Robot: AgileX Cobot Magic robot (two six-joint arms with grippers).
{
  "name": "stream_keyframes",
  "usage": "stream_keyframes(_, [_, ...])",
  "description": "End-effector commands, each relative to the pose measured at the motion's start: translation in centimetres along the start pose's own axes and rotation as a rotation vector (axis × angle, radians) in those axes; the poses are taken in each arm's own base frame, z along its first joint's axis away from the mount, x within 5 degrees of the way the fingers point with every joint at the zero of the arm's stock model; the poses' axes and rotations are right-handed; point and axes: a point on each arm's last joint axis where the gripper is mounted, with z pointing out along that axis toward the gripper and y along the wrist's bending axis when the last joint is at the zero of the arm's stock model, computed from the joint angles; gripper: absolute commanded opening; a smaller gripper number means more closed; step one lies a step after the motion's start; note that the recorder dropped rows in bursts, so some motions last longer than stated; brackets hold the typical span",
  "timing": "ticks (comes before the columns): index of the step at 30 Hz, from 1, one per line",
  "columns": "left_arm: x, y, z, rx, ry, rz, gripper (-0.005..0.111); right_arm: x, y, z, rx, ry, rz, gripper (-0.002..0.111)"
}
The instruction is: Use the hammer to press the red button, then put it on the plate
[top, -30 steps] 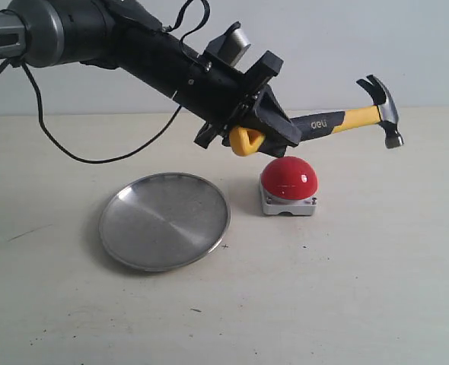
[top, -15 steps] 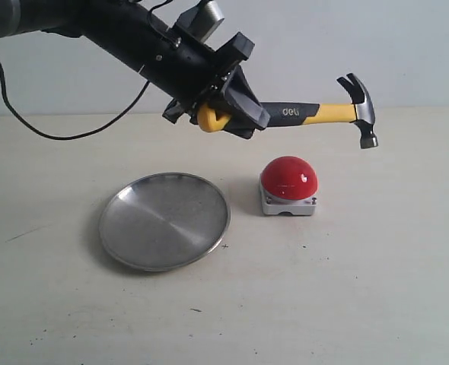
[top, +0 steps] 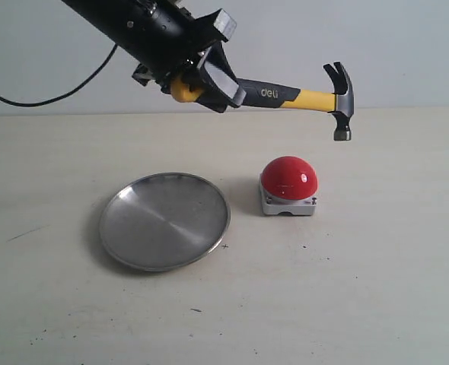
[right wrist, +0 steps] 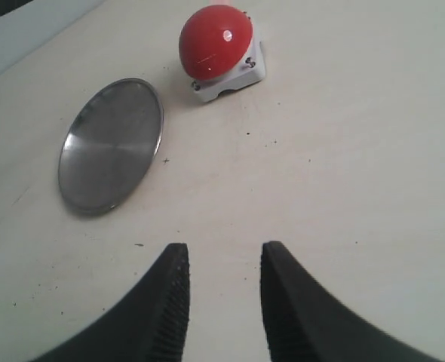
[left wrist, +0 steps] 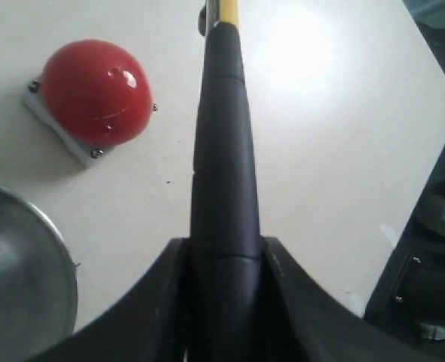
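My left gripper (top: pixel 213 82) is shut on the black handle of the hammer (top: pixel 285 96), close to its yellow looped end. The hammer is held roughly level high above the table, its dark steel head (top: pixel 340 103) hanging up and to the right of the red button (top: pixel 288 177). The button sits on its light-grey base on the table, right of the steel plate (top: pixel 164 220). In the left wrist view the handle (left wrist: pixel 225 173) runs out between the fingers, with the button (left wrist: pixel 94 92) to one side. My right gripper (right wrist: pixel 224 260) is open over bare table, holding nothing; it does not appear in the exterior view.
A black cable (top: pixel 57 95) hangs from the left arm against the pale back wall. The table surface (top: pixel 361 289) is beige with small dark specks. In the right wrist view the plate (right wrist: pixel 111 143) and button (right wrist: pixel 216 41) lie ahead of the fingers.
The left arm has risen and drawn back to the left, carrying the hammer. The handle went from tilted up to level, and the head shifted left towards the button.
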Motion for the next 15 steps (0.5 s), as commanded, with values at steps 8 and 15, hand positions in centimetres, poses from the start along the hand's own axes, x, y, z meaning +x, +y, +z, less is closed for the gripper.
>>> stream_keyframes(8, [-0.4,-0.7,-2.4,-0.137,-0.144,0.013,0.000,0.4,0.1,0.0,-0.023,0.024,-0.031,0.032])
stream_keyframes(15, [0.2,-0.4,-2.3,-0.154,-0.175,-0.002,0.000,0.4,0.1,0.0,-0.024,0.022,-0.033,0.032])
